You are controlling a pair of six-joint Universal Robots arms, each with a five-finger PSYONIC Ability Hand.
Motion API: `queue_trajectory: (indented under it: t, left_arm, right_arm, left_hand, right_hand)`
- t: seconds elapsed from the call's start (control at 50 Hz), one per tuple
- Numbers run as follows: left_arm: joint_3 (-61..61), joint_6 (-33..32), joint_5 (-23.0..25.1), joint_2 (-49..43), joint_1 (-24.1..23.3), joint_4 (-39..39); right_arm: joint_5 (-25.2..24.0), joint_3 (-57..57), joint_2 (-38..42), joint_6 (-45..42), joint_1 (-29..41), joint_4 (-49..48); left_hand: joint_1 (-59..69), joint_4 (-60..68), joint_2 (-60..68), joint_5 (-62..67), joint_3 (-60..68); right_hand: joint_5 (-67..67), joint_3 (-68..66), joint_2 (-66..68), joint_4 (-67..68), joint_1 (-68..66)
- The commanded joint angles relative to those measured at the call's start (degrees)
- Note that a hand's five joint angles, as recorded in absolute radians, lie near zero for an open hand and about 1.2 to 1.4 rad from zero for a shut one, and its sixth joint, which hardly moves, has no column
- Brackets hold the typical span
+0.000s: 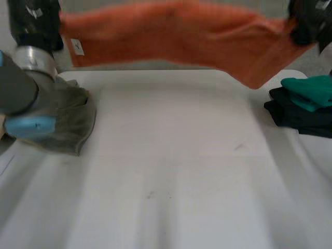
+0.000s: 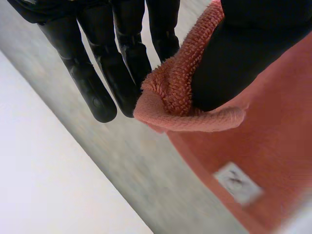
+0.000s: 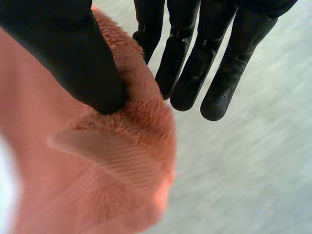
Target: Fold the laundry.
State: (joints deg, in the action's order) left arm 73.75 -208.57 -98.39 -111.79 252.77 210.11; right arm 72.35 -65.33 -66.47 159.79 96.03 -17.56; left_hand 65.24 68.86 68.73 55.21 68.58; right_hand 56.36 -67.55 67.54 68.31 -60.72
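Left hand point(image 2: 122, 63) pinches the towel's point(image 1: 176, 36) label-side corner, thumb against fingers. Towel held taut in the air over the surface's point(image 1: 171, 166) far edge, long axis hand to hand, lower edge dipping rightward. Right hand point(image 3: 73, 53) pinches the opposite corner.

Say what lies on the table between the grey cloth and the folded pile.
Bare white table, in the head view, from the grey cloth to the folded pile; the orange towel hangs above the far edge.
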Motion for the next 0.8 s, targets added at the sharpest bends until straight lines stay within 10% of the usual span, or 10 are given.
queue_trajectory:
  t: [0.02,0.28,0.62,0.8]
  left_arm:
    - [9.4,-0.3,0.1,-5.7,-0.5,-1.0]
    - [16.7,-0.3,0.2,-7.9,-1.6,-3.1]
    - [35.7,-6.8,1.4,16.9,3.3,-36.4]
    - [41.2,-13.0,2.9,21.3,2.2,-41.5]
  right_arm:
    - [-3.6,-3.1,8.5,-1.1,0.2,10.5]
    - [-3.7,-8.8,14.4,-12.0,0.3,25.8]
    - [-1.4,-21.2,-2.8,-41.4,-9.9,57.5]
    - [-1.8,-23.4,-3.4,-43.9,-11.1,59.3]
  left_hand:
    - [14.8,11.1,11.3,14.8,11.4]
    - [14.8,11.1,11.3,14.8,11.4]
    - [14.8,11.1,11.3,14.8,11.4]
    - [14.8,11.1,11.3,14.8,11.4]
  right_hand:
    - [13.6,-12.4,12.5,11.7,-19.3]
    - [13.6,-12.4,12.5,11.7,-19.3]
    - [13.6,-12.4,12.5,11.7,-19.3]
    - [13.6,-12.4,12.5,11.7,-19.3]
